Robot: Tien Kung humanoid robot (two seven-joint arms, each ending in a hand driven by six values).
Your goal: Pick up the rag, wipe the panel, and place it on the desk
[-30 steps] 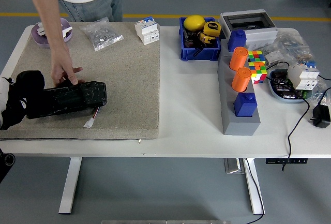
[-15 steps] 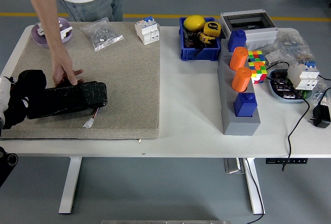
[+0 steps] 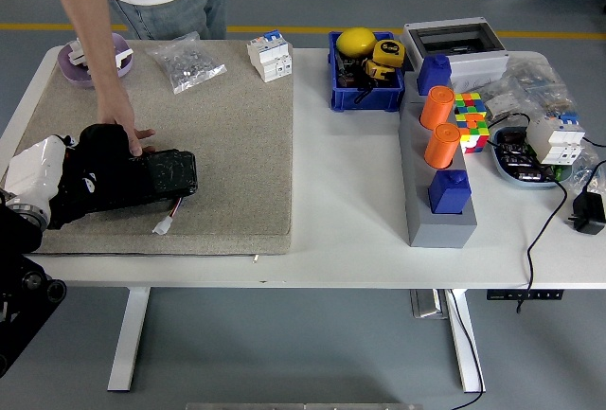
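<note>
A black oblong panel (image 3: 156, 175) lies on the beige mat (image 3: 237, 135) at the left, with a red-and-white lead ending in a white plug (image 3: 163, 227). My left hand (image 3: 93, 166), black with a white wrist cover (image 3: 36, 171), lies on top of the panel's left part. Hand, panel and any dark rag merge into one black mass, so I cannot pick out the rag. A person at the far side presses a hand (image 3: 125, 126) on the panel's far edge, right beside my hand.
On the mat's far side sit a purple bowl (image 3: 95, 55), a bag of screws (image 3: 187, 62) and a white breaker (image 3: 269, 55). To the right stand a blue bin (image 3: 365, 77), a grey stand with orange cylinders (image 3: 438, 178), a colour cube (image 3: 471, 118) and cables.
My left hand has slid to the right, from the panel's left end onto its top, and more of the white wrist now shows. The person's hand stays at the far edge.
</note>
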